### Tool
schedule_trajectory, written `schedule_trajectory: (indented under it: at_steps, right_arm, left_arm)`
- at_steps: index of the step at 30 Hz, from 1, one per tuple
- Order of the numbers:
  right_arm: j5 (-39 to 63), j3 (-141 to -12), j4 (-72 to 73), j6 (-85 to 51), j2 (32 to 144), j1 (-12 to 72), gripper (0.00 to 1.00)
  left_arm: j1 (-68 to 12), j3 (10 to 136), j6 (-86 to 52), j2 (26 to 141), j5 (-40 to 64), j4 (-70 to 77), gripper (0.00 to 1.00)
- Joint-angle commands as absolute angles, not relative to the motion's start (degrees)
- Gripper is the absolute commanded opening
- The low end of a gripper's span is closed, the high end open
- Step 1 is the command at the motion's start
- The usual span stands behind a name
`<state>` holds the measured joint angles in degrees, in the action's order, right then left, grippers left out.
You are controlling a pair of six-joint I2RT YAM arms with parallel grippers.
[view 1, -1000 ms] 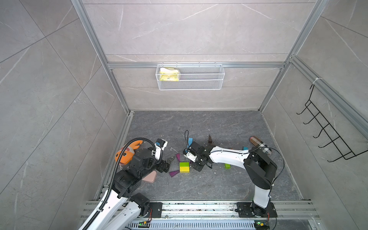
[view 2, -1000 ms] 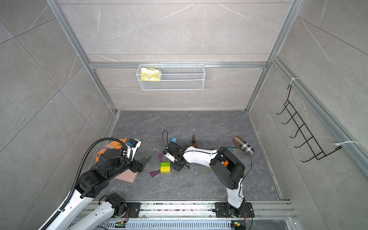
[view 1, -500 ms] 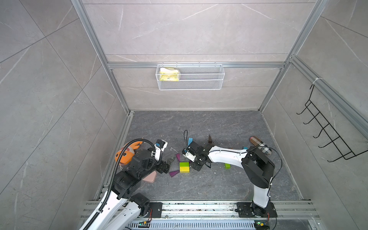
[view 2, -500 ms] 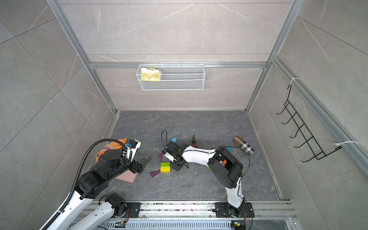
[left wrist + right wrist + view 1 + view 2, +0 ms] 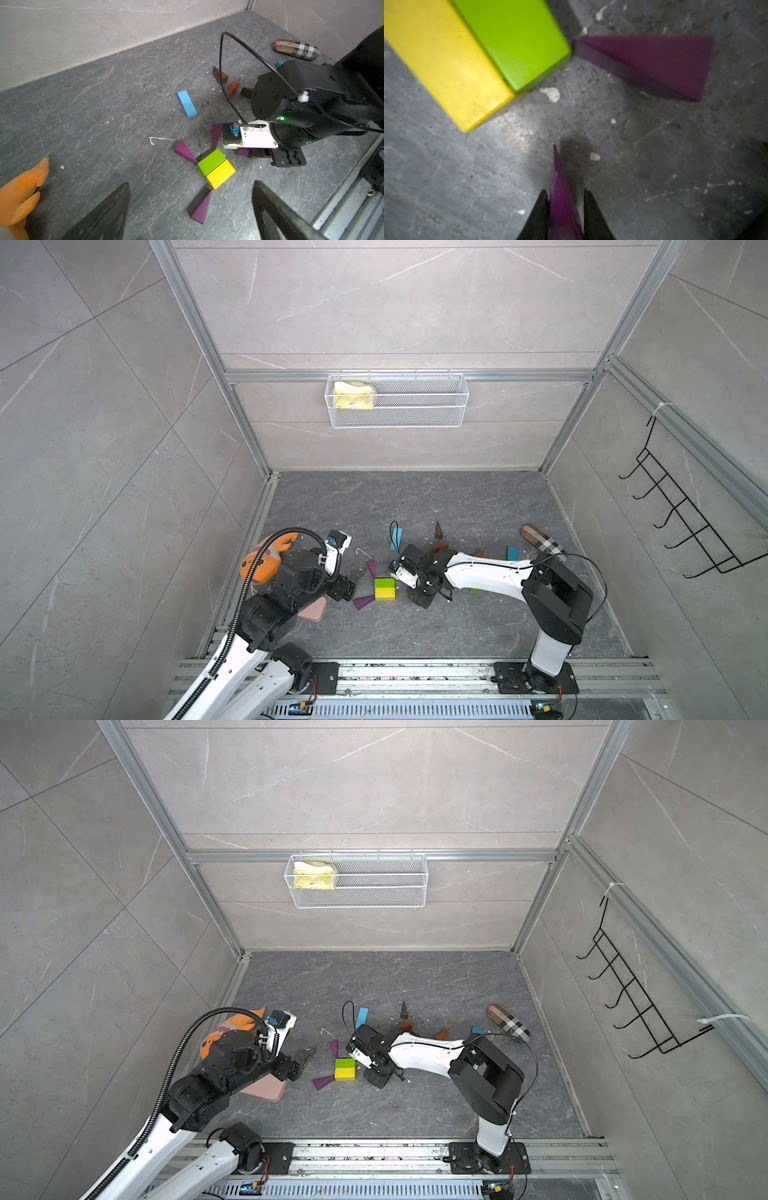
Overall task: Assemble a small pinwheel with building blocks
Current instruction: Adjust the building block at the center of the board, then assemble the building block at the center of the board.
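Right tool (image 5: 565,191) grips purple wedge (image 5: 558,172); left tool (image 5: 190,183) agape

The left arm (image 5: 266,614) bends in toward the green-and-yellow block pair (image 5: 385,588). Its left gripper (image 5: 190,185) hangs just short of the pair, jaws spread wide and empty. The right arm (image 5: 486,574) stretches low from the pair's opposite side. Its right gripper (image 5: 565,193) points down just beside the pair, jaws pinched on a purple wedge (image 5: 562,207).
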<state>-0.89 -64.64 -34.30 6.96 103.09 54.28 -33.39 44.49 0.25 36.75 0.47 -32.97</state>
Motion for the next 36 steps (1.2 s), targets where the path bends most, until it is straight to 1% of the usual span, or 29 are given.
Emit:
schedule_trajectory:
  at_steps: [1, 8, 15, 20, 31, 36]
  right_arm:
    - [-1.16, -64.87, -36.26, 9.33, 101.85, 55.70, 0.08]
    - [-3.37, -67.15, -37.18, 9.03, 104.82, 58.39, 0.10]
    - [-3.78, -67.41, -35.86, 7.52, 105.33, 58.98, 0.14]
    - [-3.78, -67.76, -35.16, 7.65, 105.99, 59.30, 0.18]
    - [-3.10, -69.16, -34.19, 7.12, 107.59, 59.77, 0.20]
    - [-3.33, -69.78, -34.43, 7.03, 108.06, 59.85, 0.24]
  left_arm:
    - [-33.14, 44.91, 1.37, 36.82, -1.83, -31.86, 0.91]
    - [-33.17, 44.78, 1.16, 36.48, -2.94, -32.23, 0.91]
    - [-33.18, 44.80, 1.30, 35.95, -5.51, -32.43, 0.91]
    - [-33.09, 44.74, 1.23, 35.82, -5.61, -32.52, 0.91]
    - [-33.15, 44.74, 1.22, 36.12, -5.22, -32.61, 0.92]
    - [-33.11, 44.74, 1.24, 36.12, -5.18, -32.52, 0.92]
